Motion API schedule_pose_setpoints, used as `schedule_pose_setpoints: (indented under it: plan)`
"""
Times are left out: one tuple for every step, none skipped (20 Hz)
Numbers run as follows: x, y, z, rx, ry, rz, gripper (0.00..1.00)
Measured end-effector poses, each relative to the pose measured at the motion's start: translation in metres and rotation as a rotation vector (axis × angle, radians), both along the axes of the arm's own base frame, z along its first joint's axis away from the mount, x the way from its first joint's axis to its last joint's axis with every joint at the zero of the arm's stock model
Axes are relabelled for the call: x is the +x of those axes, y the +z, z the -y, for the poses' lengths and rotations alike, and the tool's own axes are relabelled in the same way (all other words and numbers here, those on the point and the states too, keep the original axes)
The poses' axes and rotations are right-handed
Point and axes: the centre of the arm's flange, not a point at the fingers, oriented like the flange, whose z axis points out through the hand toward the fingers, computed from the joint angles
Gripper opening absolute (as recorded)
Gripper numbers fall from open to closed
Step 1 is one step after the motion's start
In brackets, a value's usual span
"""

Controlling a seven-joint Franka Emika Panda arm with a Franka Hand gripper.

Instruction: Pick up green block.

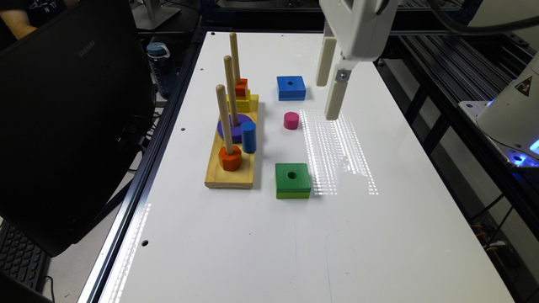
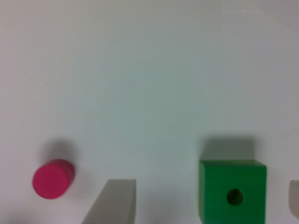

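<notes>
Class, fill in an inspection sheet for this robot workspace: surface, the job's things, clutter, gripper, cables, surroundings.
Surface: white table, glossy, with a patch of reflected light.
Job's things: green block flat on the table, hole up, untouched.
Clutter: blue block; pink cylinder; wooden peg board with three pegs holding orange, purple and yellow pieces; blue cylinder standing on it.
Gripper: gripper open, empty, raised above the table off to one side of the blue block and the pink cylinder.
Cables: dark cable running from the arm.
Surroundings: laptop, water bottle, a person's arm, robot base.
</notes>
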Motion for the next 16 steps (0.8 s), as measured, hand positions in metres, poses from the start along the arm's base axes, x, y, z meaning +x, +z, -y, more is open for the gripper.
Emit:
schedule_pose_setpoints:
  plan:
    - [0.003, -0.001, -0.003, 0.002, 0.0, 0.0, 1.0]
    - [0.005, -0.001, -0.004, 0.003, 0.0, -0.001, 1.0]
    - [0.006, -0.002, -0.005, 0.004, -0.001, -0.001, 1.0]
    - [0.007, -0.002, -0.006, 0.005, 0.0, 0.0, 1.0]
    - [0.009, -0.001, -0.008, 0.006, 0.0, 0.001, 1.0]
    - [0.01, -0.001, -0.01, 0.007, 0.0, 0.002, 1.0]
    - [0.011, -0.001, -0.011, 0.008, 0.001, 0.002, 1.0]
    - [0.011, -0.001, -0.013, 0.009, 0.001, 0.002, 1.0]
    - [0.012, -0.001, -0.015, 0.01, 0.002, 0.003, 1.0]
    - [0.013, -0.001, -0.019, 0.012, 0.002, 0.004, 1.0]
    - [0.013, 0.0, -0.024, 0.013, 0.002, 0.004, 1.0]
    - [0.014, -0.001, -0.028, 0.014, 0.002, 0.004, 1.0]
    - [0.014, -0.001, -0.031, 0.015, 0.001, 0.004, 1.0]
    - [0.014, -0.001, -0.034, 0.016, 0.001, 0.005, 1.0]
    - [0.015, -0.001, -0.037, 0.017, 0.001, 0.005, 1.0]
    - [0.015, -0.001, -0.039, 0.018, 0.001, 0.005, 1.0]
